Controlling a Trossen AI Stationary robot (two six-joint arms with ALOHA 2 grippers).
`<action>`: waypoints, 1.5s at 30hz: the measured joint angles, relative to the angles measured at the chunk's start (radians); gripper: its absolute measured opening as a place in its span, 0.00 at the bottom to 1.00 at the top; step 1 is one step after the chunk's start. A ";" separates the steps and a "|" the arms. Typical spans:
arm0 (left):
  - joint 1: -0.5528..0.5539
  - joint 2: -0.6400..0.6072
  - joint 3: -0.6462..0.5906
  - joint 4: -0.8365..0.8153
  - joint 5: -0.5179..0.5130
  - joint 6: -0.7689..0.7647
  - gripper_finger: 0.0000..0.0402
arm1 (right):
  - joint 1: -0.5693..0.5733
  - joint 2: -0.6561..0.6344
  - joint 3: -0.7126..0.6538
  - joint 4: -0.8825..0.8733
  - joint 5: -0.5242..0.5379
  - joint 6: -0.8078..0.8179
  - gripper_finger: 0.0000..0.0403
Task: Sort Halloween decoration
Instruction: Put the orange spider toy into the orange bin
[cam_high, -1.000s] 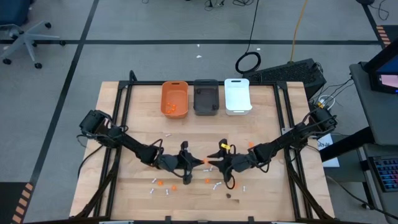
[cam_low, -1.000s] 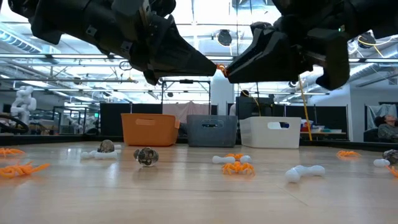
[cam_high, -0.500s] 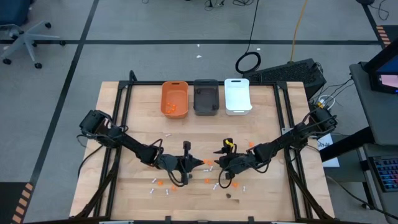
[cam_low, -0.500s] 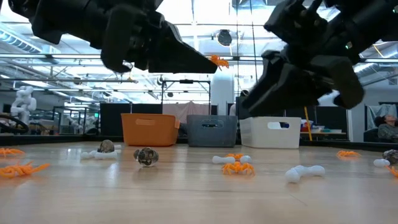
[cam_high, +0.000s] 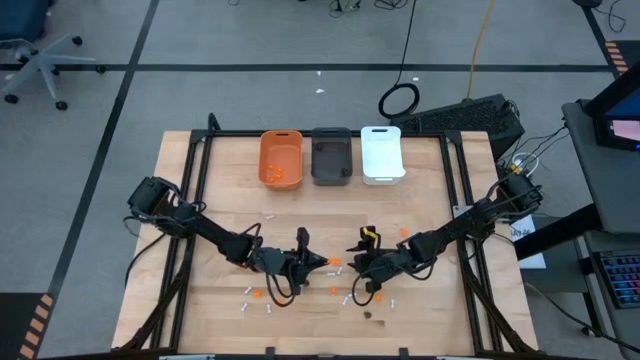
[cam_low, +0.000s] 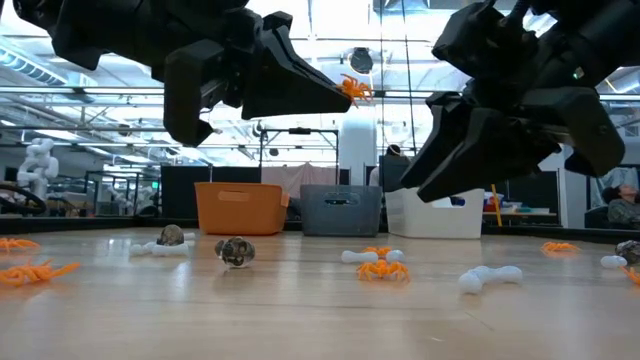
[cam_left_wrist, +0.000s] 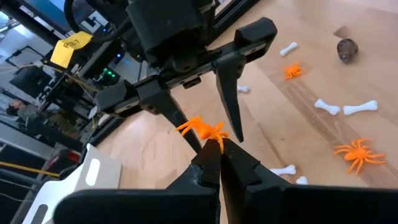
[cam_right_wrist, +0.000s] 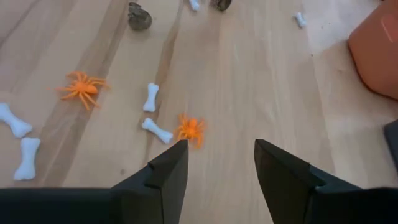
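A pale wooden table (cam_high: 420, 170) stands on a grey workshop floor, with an orange bin (cam_high: 281, 158), a dark grey bin (cam_high: 331, 156) and a white bin (cam_high: 381, 154) in a row at its far edge. Over the table's middle the left gripper (cam_left_wrist: 217, 148) is pinched tight on an orange spider (cam_left_wrist: 203, 130), held clear of the wood. Facing it close by, the right gripper (cam_right_wrist: 217, 163) has its fingers spread apart with nothing between them. Below and around them lie more loose pieces: an orange spider (cam_right_wrist: 190, 128) beside two white bones (cam_right_wrist: 151, 97), another orange spider (cam_right_wrist: 82, 88), and dark skull-like lumps (cam_low: 236, 250) farther off.
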 joint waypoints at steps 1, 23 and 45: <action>0.000 0.000 0.000 0.000 0.000 0.000 0.00 | 0.000 0.000 0.000 0.000 -0.001 -0.002 0.42; 0.000 0.000 0.000 0.027 0.000 -0.139 0.00 | -0.001 0.000 0.000 0.019 -0.001 -0.015 0.42; 0.091 -0.075 0.000 -0.030 -0.064 -0.687 0.00 | -0.001 0.000 0.000 0.019 -0.002 0.070 0.42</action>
